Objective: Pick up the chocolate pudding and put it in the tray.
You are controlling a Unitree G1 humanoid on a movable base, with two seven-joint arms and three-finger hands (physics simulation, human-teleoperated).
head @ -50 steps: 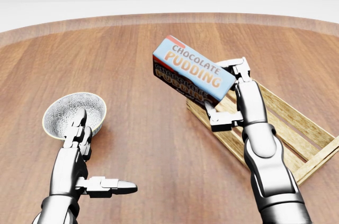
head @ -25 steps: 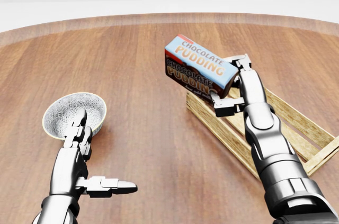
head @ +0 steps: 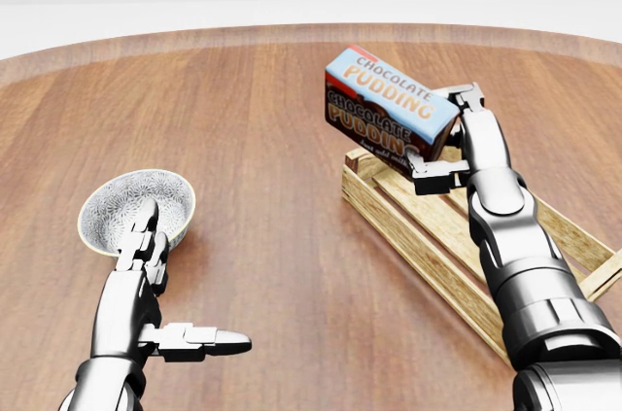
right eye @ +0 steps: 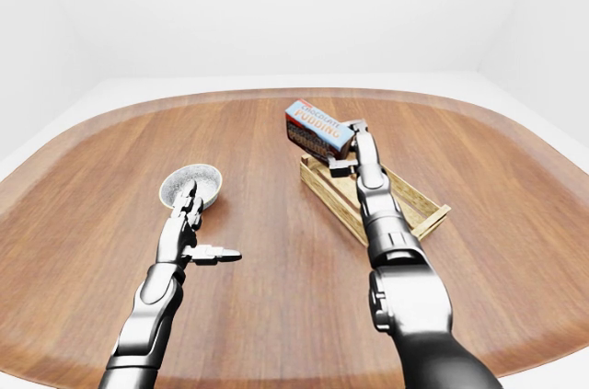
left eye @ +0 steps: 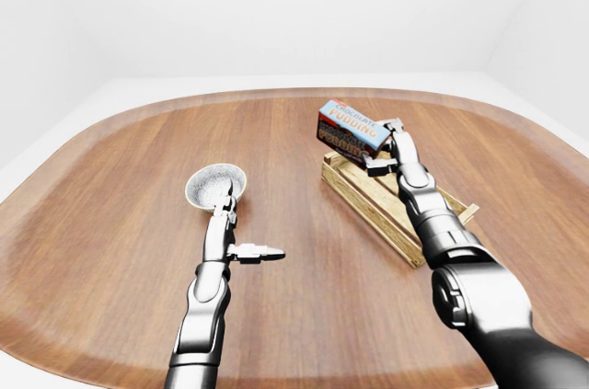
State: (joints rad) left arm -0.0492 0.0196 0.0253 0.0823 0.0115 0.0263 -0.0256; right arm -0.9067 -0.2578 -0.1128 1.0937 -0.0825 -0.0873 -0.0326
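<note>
The chocolate pudding box [head: 389, 112], blue on top and brown on the side, is tilted in the air above the left end of the wooden slatted tray [head: 428, 236], right of centre in the head view. My right hand [head: 442, 139] is shut on the box's right end. My left hand [head: 160, 290] is open and empty at the lower left of the head view, its fingers just below a patterned bowl [head: 121, 205]. The box also shows in the left-eye view [left eye: 352, 130].
The patterned bowl stands on the round wooden table [head: 272, 139] at the left. The tray lies slantwise toward the lower right. The table's curved rim [left eye: 276, 95] runs along the top; white floor and walls lie beyond.
My right hand has carried the pudding box to the right and a little up, above the tray's left end. The left hand has not moved.
</note>
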